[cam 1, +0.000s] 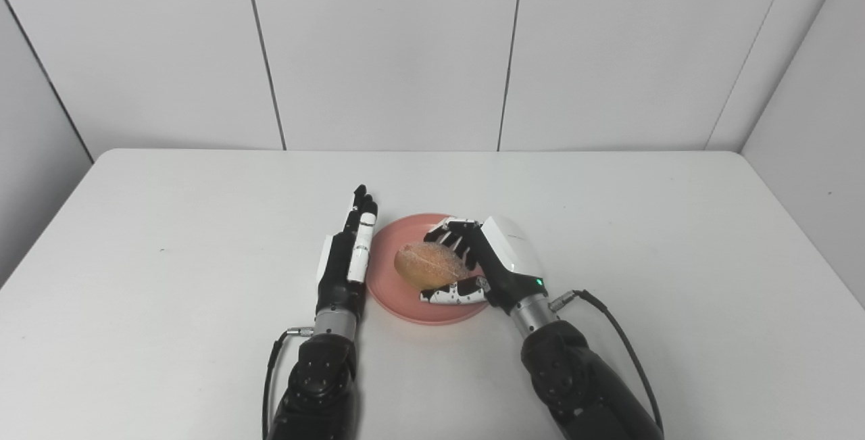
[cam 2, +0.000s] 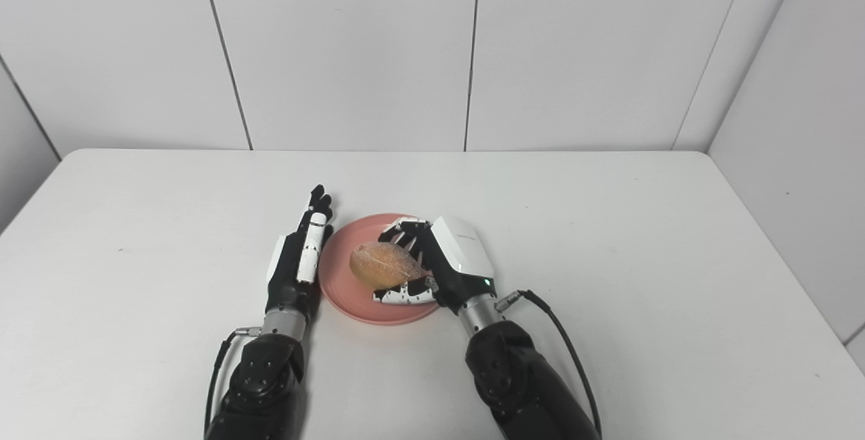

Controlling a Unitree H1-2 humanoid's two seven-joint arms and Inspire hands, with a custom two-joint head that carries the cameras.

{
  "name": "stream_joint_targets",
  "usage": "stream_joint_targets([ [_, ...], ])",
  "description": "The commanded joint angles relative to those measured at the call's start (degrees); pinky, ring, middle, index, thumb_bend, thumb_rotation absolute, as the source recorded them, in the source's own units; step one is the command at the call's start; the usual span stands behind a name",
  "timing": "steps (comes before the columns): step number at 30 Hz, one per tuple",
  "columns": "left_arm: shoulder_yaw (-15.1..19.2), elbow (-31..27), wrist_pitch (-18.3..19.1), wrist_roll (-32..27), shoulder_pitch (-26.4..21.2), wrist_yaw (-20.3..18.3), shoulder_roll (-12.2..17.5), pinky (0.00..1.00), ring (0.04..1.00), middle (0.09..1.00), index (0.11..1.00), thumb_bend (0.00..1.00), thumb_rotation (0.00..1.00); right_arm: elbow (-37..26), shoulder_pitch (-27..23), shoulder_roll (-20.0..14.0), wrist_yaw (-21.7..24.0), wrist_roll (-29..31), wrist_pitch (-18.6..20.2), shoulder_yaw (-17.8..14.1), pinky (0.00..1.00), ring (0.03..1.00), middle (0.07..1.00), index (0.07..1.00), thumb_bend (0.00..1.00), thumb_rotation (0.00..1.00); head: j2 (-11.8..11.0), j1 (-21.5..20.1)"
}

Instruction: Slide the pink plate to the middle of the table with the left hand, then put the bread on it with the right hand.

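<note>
Plate [cam 1: 405, 301]: lower centre, on table [cam 1: 676, 237].
Bread [cam 1: 430, 265]: over plate.
Right hand [cam 1: 490, 261]: wrapped around bread.
Left hand [cam 1: 348, 254]: fingers straight, empty, beside plate.

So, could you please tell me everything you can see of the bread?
The bread is one oval, golden-brown roll with a paler, dusted-looking top. It lies over the pink plate, whole and lengthwise left to right. The right hand wraps its right side, fingers behind, thumb in front. Whether it rests on the plate cannot be told. The left hand does not touch it.
</note>
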Motion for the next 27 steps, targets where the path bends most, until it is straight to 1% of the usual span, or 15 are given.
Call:
stream_joint_targets([
  [1,0.56,0.42,0.42,-0.75,-0.65,-0.36,0.07,1.00,1.000,0.990,0.978,0.52,1.00,-0.32,-3.20,-0.10,-1.84,-0.39,-3.39,-0.17,0.30,0.404,0.467,0.517,0.52,0.00,0.18,-0.18],
  [3,0.43,0.46,0.24,-0.89,-0.70,-0.38,0.16,1.00,1.000,0.986,0.976,0.51,1.00,-0.10,-3.32,-0.19,-1.99,-0.40,-3.63,-0.16,0.40,0.509,0.477,0.522,0.52,0.00,0.18,-0.18],
  [4,0.35,0.51,0.15,-0.75,-0.74,-0.30,0.22,1.00,1.000,0.983,0.974,0.51,1.00,-0.51,-3.20,-0.39,-1.87,-0.50,-3.63,-0.11,0.44,0.550,0.531,0.573,0.52,0.04,0.18,-0.18],
  [5,0.30,0.54,0.09,-0.65,-0.77,-0.25,0.26,1.00,1.000,0.979,0.971,0.50,1.00,-0.83,-3.10,-0.54,-1.77,-0.61,-3.61,-0.08,0.53,0.633,0.674,0.712,0.52,0.17,0.18,-0.18],
  [6,0.25,0.45,0.05,-0.55,-0.72,-0.20,0.27,1.00,1.000,0.979,0.970,0.50,1.00,-1.44,-2.91,-0.76,-1.39,-0.72,-3.36,-0.01,0.54,0.641,0.688,0.725,0.52,0.18,0.18,-0.18],
  [8,0.21,0.20,0.19,-0.43,-0.64,-0.16,0.30,1.00,0.996,0.974,0.966,0.50,1.00,-2.35,-2.65,-1.13,-0.96,-1.10,-3.11,0.23,0.63,0.714,0.769,0.798,0.55,0.36,0.21,-0.19],
  [11,0.23,0.29,0.14,-0.57,-0.74,-0.34,0.43,1.00,0.993,0.971,0.963,0.50,1.00,-3.31,-2.27,-1.82,-0.98,-1.64,-3.79,0.67,0.70,0.768,0.811,0.843,0.59,0.50,0.22,-0.31],
  [12,0.23,0.37,0.02,-0.67,-0.79,-0.49,0.49,1.00,0.994,0.973,0.964,0.50,1.00,-3.65,-2.14,-1.98,-0.91,-1.69,-3.89,0.75,0.74,0.801,0.843,0.871,0.61,0.58,0.22,-0.31],
  [14,0.34,0.26,0.23,-0.95,-0.81,-0.62,0.45,1.00,0.994,0.971,0.962,0.50,1.00,-4.66,-1.81,-2.32,-0.70,-1.24,-4.43,0.63,0.81,0.862,0.902,0.924,0.64,0.69,0.25,-0.37],
  [15,0.40,0.17,0.39,-1.14,-0.81,-0.74,0.42,1.00,0.994,0.970,0.962,0.50,1.00,-5.26,-1.63,-2.49,-0.56,-0.96,-4.59,0.49,0.81,0.865,0.905,0.926,0.64,0.69,0.24,-0.42],
  [16,0.45,0.11,0.48,-1.26,-0.82,-0.84,0.41,1.00,0.997,0.973,0.964,0.49,1.00,-5.69,-1.51,-2.60,-0.44,-0.77,-4.67,0.39,0.83,0.880,0.923,0.944,0.65,0.74,0.24,-0.42],
  [19,0.51,0.05,0.79,-1.52,-0.90,-1.27,0.49,1.00,1.000,0.979,0.971,0.49,1.00,-7.60,-0.90,-3.16,-0.04,-0.74,-4.50,-0.04,0.82,0.891,0.945,0.972,0.67,0.81,0.26,-0.61],
  [23,0.70,-0.46,1.37,-2.00,-0.91,-1.72,0.54,1.00,1.000,0.980,0.972,0.48,1.00,-10.12,0.09,-3.32,0.59,0.04,-3.68,-1.38,0.78,0.892,0.960,0.987,0.68,0.83,0.39,-0.87],
  [25,0.65,-0.61,1.38,-2.11,-0.87,-2.01,0.70,1.00,1.000,0.979,0.973,0.48,1.00,-11.53,0.78,-3.40,2.03,1.28,-2.82,-2.24,0.76,0.894,0.968,0.987,0.69,0.83,0.39,-0.97],
  [27,0.37,-0.83,1.36,-1.38,-0.74,-1.98,0.97,1.00,1.000,0.979,0.976,0.47,1.00,-12.81,1.51,-3.74,3.80,2.23,-1.89,-2.91,0.76,0.911,0.973,0.983,0.69,0.84,0.35,-1.02],
])
